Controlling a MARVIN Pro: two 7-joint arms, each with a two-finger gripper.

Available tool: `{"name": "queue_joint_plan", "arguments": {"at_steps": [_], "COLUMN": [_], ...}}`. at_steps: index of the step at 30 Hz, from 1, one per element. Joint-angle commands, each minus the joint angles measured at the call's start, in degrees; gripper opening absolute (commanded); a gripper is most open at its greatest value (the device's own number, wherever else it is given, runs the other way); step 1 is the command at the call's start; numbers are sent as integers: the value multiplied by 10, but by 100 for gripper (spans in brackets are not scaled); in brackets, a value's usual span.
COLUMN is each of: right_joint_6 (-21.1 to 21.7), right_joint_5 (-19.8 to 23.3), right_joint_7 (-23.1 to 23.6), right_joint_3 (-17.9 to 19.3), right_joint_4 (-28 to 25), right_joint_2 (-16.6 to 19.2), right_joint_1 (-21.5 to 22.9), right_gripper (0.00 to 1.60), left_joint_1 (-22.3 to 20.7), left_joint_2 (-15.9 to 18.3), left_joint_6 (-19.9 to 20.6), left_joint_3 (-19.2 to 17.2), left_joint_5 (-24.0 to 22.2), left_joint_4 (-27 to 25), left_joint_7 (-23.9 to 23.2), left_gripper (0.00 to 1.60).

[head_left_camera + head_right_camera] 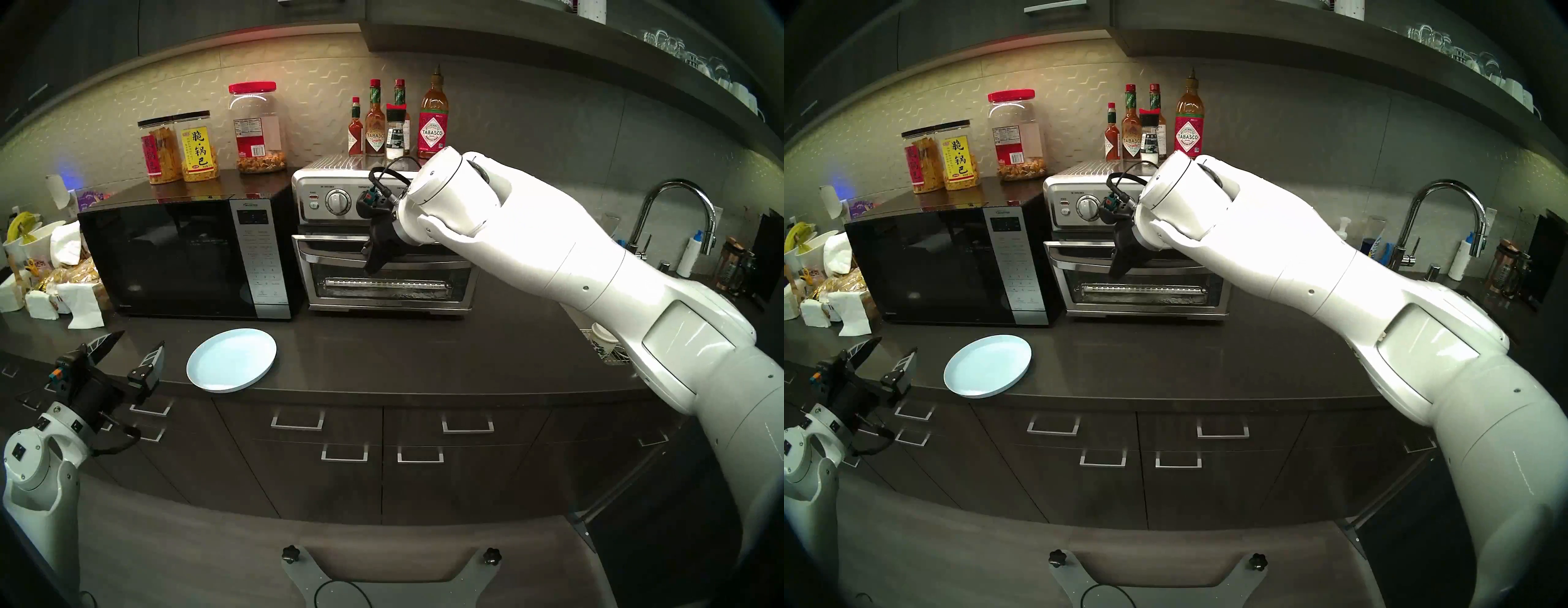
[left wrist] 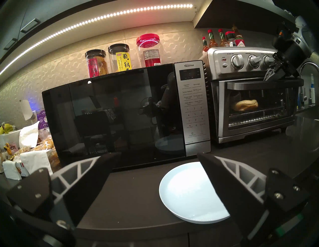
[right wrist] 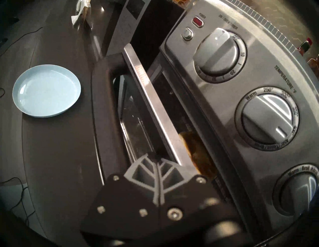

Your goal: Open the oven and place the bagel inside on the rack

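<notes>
The steel oven stands right of the microwave, its door tipped slightly ajar at the top. In the left wrist view the bagel lies inside on the wire rack. The right wrist view shows a slice of the bagel through the door gap. My right gripper is shut with nothing in it. Its tips sit just above the door's bar handle. My left gripper hangs open over the counter's front left, holding nothing.
A bare pale blue plate sits near the counter's front edge, right of my left gripper. The black microwave carries snack jars. Sauce bottles stand on the oven. Napkins and bread crowd the far left. The sink faucet is at right.
</notes>
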Motion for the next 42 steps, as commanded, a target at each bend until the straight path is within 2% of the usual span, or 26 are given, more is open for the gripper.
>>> {"name": "queue_joint_plan", "arguments": {"at_steps": [1,10,13,14,19,20,23,25,26,29,30,34,42], "right_joint_6": [-5,2,8,14,24,32,36,37,38,38,37,33,12], "right_joint_5": [-18,-53,-64,-63,-78,-66,-62,-68,-61,-59,-55,-49,-54], "right_joint_7": [10,46,60,66,50,40,36,29,23,11,11,-10,-83], "right_joint_3": [43,93,85,68,64,81,83,79,82,77,65,62,65], "right_joint_4": [10,0,-24,-39,-91,-106,-123,-139,-156,-190,-189,-225,-298], "right_joint_2": [-14,-9,14,30,64,70,82,89,97,110,110,128,190], "right_joint_1": [58,95,102,109,64,43,20,12,-10,-39,-37,-71,-143], "right_gripper": [0,0,0,0,0,0,0,0,0,0,0,0,0], "left_joint_1": [-1,-1,-1,-1,0,0,0,-1,-1,-1,-1,-2,-2], "left_joint_2": [1,1,1,1,1,1,1,1,1,1,1,1,2], "left_joint_6": [-2,-2,-2,-2,-1,-1,-2,-2,-2,-2,-2,-2,-2], "left_joint_3": [-4,-4,-4,-4,-5,-5,-5,-4,-4,-4,-4,-4,-3], "left_joint_5": [0,0,1,1,1,1,1,1,1,0,0,0,0], "left_joint_4": [-8,-8,-9,-10,-11,-11,-10,-10,-9,-9,-9,-8,-8], "left_joint_7": [0,0,0,0,1,1,0,0,0,0,0,0,0], "left_gripper": [160,160,160,160,160,160,160,160,160,160,160,160,160]}}
